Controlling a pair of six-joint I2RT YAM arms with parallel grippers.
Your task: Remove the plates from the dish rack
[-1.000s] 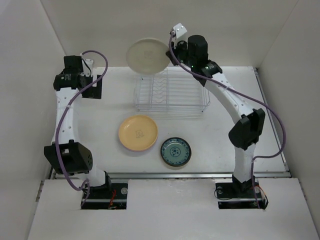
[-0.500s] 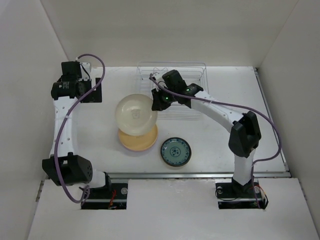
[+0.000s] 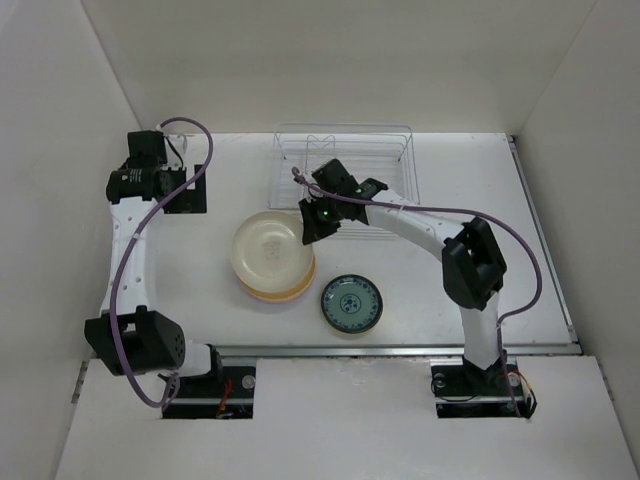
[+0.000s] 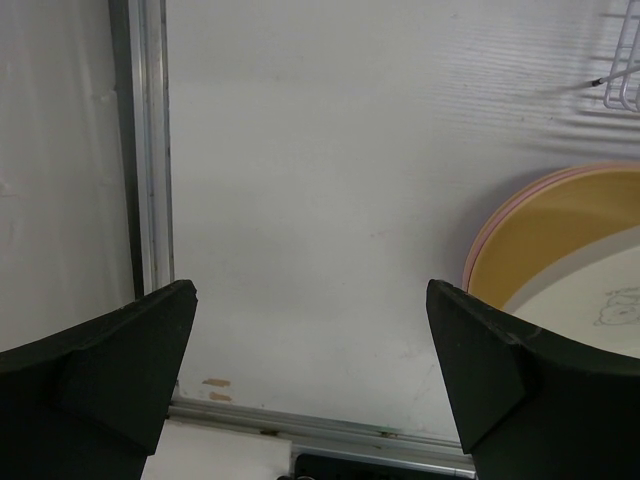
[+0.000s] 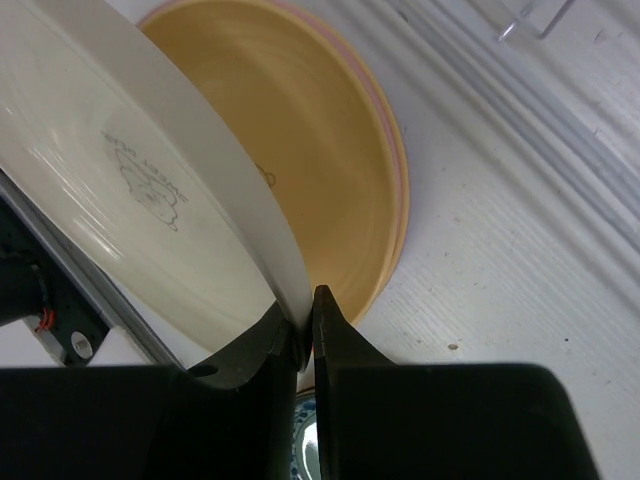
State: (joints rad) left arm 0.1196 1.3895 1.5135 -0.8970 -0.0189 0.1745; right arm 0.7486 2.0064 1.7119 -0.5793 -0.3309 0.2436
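My right gripper (image 3: pixel 306 224) (image 5: pixel 305 318) is shut on the right rim of a cream plate (image 3: pixel 268 250) (image 5: pixel 120 170). The plate hangs slightly tilted, just above an amber-yellow plate (image 5: pixel 310 150) (image 4: pixel 560 225) that lies on a pink one (image 5: pixel 402 190) (image 4: pixel 478 250). A small dark blue-green patterned plate (image 3: pixel 351 304) lies flat to the right of this stack. No plates show in the white wire dish rack (image 3: pixel 343 160) at the back. Over the table's left side my left gripper (image 3: pixel 190 186) (image 4: pixel 310 345) hangs open with nothing between its fingers.
A metal rail (image 3: pixel 400 349) runs along the table's near edge and another (image 4: pixel 150 150) along its left side. White walls close in the left, back and right. A corner of the rack (image 4: pixel 625 75) shows at the top right of the left wrist view.
The right arm has swung the cream plate from above the rack forward and down over the yellow plate, lowering it further in the last half second. The left arm barely moved.
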